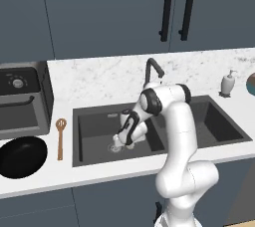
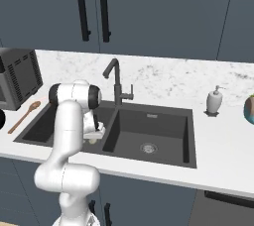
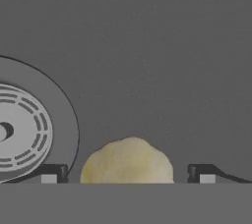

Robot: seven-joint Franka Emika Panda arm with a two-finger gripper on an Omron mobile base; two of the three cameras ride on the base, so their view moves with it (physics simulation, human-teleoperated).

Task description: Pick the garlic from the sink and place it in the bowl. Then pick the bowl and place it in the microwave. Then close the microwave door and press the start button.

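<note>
The garlic [image 3: 127,161] lies on the floor of the sink's [image 1: 94,159] left basin, just beside the round metal drain [image 3: 15,132]. It sits between the two fingertips [image 3: 54,173] of the hand [image 3: 128,174], which stands open with a gap on either side (no contact yet). I judge it light, firm and lumpy with a papery skin, so a gentle squeeze across its widest middle should hold. The bowl [image 1: 22,157] waits on the bench [image 1: 99,171], right of the sink beyond the soap dispenser.
</note>
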